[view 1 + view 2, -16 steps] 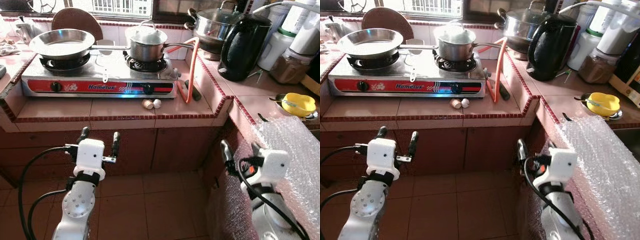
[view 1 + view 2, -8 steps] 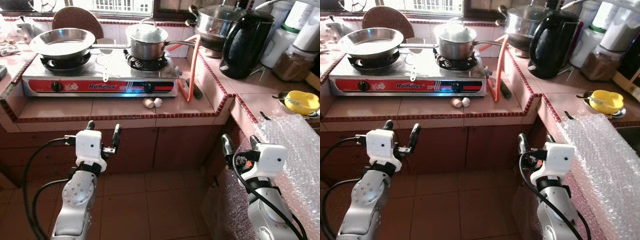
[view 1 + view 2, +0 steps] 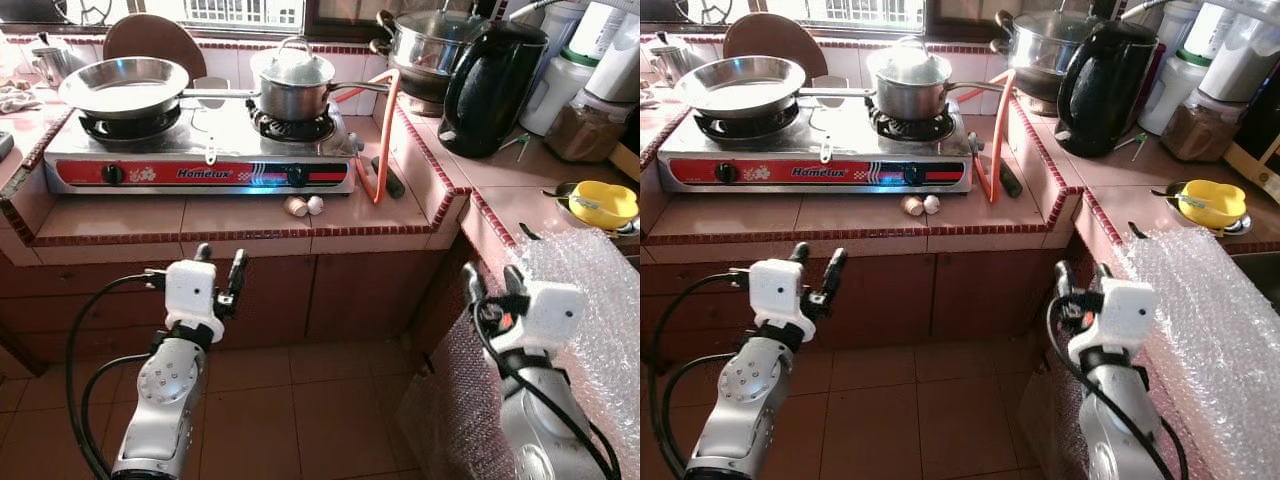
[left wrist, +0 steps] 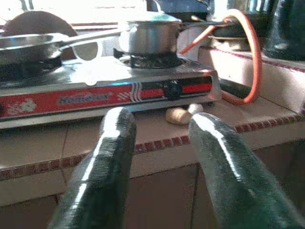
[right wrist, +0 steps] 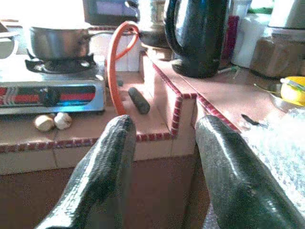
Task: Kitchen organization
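A steel two-burner gas stove [image 3: 200, 160] stands on the tiled counter. On it are a frying pan [image 3: 125, 85] and a lidded saucepan [image 3: 293, 82]. Two garlic cloves [image 3: 304, 206] lie on the tiles in front of the stove. My left gripper [image 3: 220, 258] is open and empty, held below the counter edge in front of the cabinet. My right gripper [image 3: 490, 272] is also open and empty, low beside the corner where the counter turns. The left wrist view looks between its fingers [image 4: 112, 143] at the stove and the garlic cloves [image 4: 178, 115].
An orange gas hose [image 3: 385, 130] loops down the counter step. A black kettle [image 3: 490, 90], a large lidded pot [image 3: 425, 45] and jars [image 3: 580, 125] stand on the right counter, with a yellow bowl [image 3: 597, 206]. Bubble wrap [image 3: 590, 290] drapes over the right counter edge by my right arm.
The right gripper has risen a little and both have shifted rightward, the left one more. Both stay open. Nothing on the counter has moved.
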